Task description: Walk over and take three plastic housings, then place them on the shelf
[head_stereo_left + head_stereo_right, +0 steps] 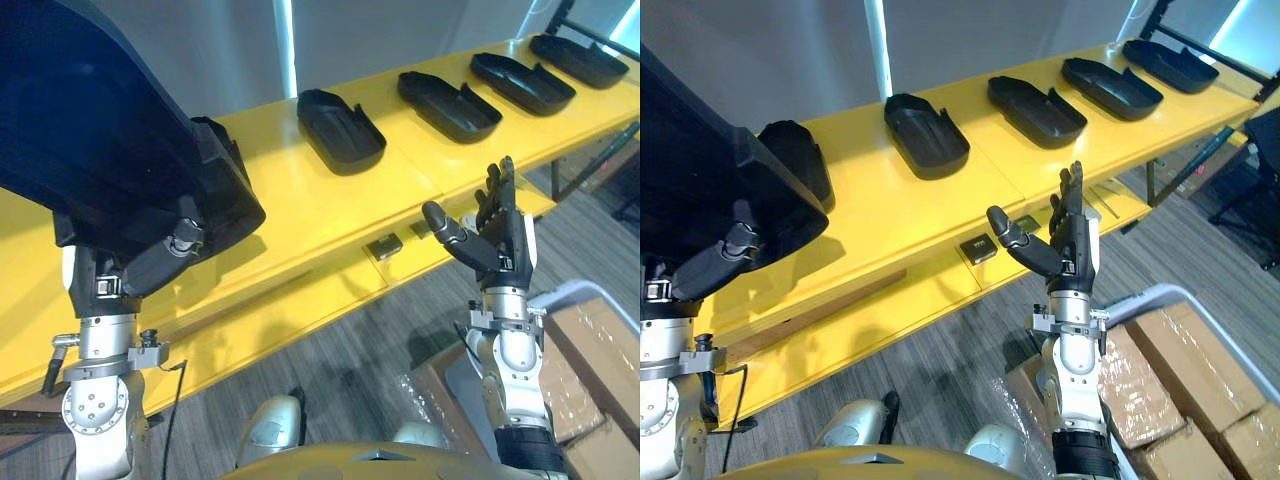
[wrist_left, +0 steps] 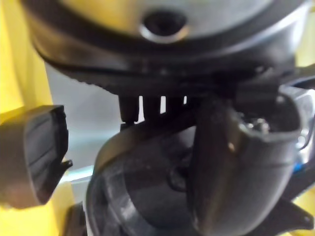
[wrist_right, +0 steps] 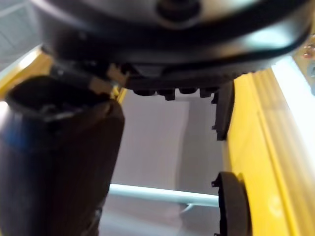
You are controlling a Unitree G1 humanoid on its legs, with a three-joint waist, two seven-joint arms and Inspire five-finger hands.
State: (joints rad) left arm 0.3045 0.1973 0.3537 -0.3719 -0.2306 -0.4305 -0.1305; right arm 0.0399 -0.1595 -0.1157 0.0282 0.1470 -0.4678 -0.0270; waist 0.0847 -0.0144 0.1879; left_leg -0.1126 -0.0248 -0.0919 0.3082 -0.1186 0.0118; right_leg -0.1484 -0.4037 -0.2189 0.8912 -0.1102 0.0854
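Five housings (image 1: pixel 340 130) lie along the shelf (image 1: pixel 300 210), 11 to 2 o'clock. Left hand (image 1: pixel 150 260) grips a sixth housing (image 1: pixel 100 120) at 9, not yet placed; right hand (image 1: pixel 503 232) straight-fingered, empty.

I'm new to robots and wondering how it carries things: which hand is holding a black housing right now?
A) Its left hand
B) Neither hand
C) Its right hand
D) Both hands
A: the left hand is clamped on a housing, while the right hand is raised with straight fingers and holds nothing.
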